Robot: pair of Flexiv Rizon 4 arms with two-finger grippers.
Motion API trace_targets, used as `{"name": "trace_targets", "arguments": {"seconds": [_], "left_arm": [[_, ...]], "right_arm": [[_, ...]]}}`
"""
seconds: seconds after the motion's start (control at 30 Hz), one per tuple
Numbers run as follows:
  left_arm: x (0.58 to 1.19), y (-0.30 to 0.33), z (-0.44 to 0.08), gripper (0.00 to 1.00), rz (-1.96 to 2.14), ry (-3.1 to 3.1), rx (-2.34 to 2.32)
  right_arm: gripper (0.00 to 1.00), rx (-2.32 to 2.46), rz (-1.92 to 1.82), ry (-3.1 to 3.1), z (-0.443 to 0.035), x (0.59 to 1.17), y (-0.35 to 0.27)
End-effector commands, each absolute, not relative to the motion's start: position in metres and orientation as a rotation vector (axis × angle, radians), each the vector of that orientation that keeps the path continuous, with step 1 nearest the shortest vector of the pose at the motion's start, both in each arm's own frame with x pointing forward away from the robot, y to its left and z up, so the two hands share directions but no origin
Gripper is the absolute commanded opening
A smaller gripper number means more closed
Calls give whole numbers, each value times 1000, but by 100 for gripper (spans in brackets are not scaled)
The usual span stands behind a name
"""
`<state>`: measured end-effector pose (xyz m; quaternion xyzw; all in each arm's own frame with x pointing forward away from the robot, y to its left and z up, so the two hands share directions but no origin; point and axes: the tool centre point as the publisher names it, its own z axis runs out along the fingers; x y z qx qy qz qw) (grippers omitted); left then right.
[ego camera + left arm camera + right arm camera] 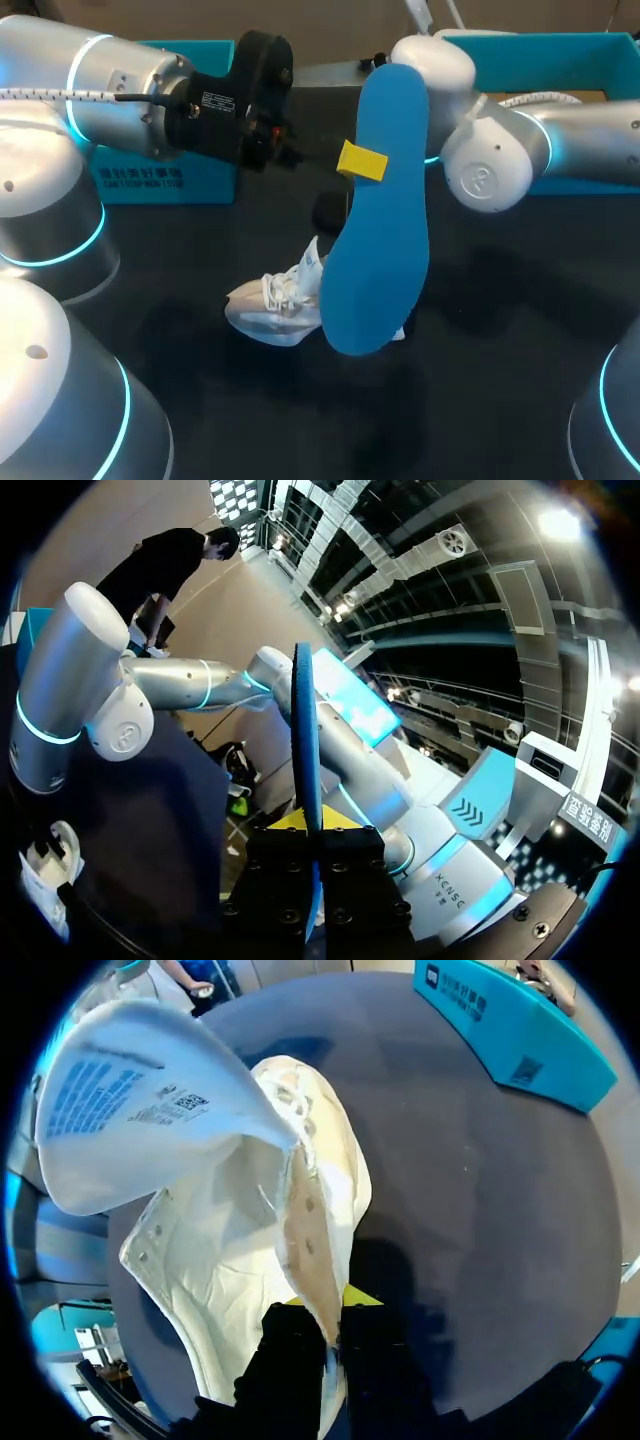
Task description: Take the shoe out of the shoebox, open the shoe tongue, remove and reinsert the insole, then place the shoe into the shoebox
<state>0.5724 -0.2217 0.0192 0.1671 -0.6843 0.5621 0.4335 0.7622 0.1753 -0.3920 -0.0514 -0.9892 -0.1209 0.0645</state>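
White shoe [272, 305] sits on the dark table [500, 340], at 7 o'clock from centre, tongue [140, 1090] folded open. Right gripper [328, 1312] is pinching the shoe's side wall. Blue insole [385, 230] is upright above the shoe, toward its 1 o'clock, with left gripper [308, 825] clamped on it edge-on. Farther back: left teal box [165, 180] at 10 o'clock, right teal box [570, 60] at 2 o'clock.
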Motion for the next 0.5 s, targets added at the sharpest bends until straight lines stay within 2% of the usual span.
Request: {"name": "trace_targets", "arguments": {"seconds": [0.03,0.5], "left_arm": [[571,-222,18,0,1403,-1703,418],[571,-222,18,0,1403,-1703,418]], "right_arm": [[0,-216,-387,-2956,-393,760,173],[0,-884,-643,-2671,-370,732,160]]}}
